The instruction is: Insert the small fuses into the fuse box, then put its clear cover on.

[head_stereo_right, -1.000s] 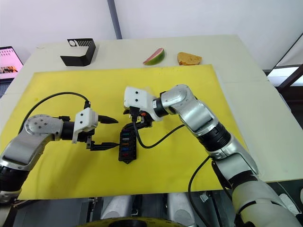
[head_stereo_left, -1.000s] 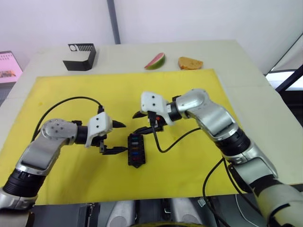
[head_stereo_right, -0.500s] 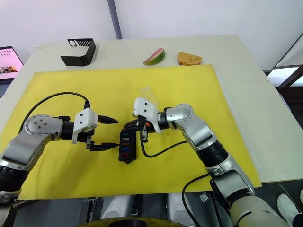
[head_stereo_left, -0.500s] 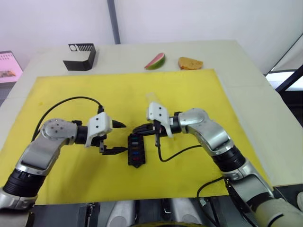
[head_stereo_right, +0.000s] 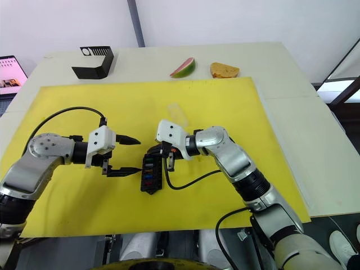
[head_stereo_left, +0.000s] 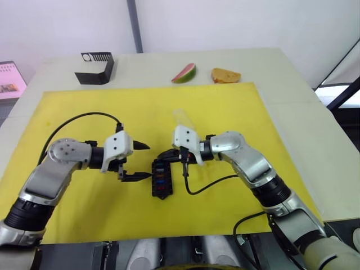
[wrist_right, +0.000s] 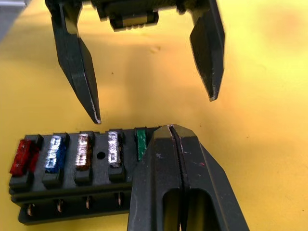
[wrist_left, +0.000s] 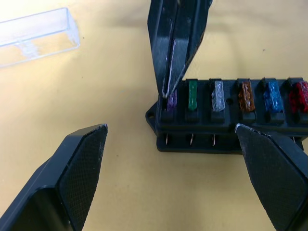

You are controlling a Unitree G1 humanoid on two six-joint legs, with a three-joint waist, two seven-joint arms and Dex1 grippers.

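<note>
Right end effector point(wrist_left: 168, 94) had, over the last second, swung down from above the small black rectangular plastic fuse box point(head_stereo_left: 162, 178) until its two black fingers, pressed together, sat tip-down on the translucent purple fuse point(wrist_left: 171, 100) in the end slot; whether that fuse was pinched between them or only pushed from above we could not tell. Our left end effector point(head_stereo_left: 142, 162) had stayed where it was, wide open and empty, just beside the box on the yellow mat point(head_stereo_left: 79, 115) covering the counter. We counted six small fuses in one row: purple, green point(wrist_left: 192, 91), clear grey point(wrist_left: 218, 94), brown point(wrist_left: 246, 95), blue point(wrist_left: 272, 94) and red point(wrist_left: 300, 96). We judged the purple one the last to seat, so insertion was nearly done. The clear rectangular plastic cover point(wrist_left: 36, 36) lay apart on the mat, not yet fitted.
</note>
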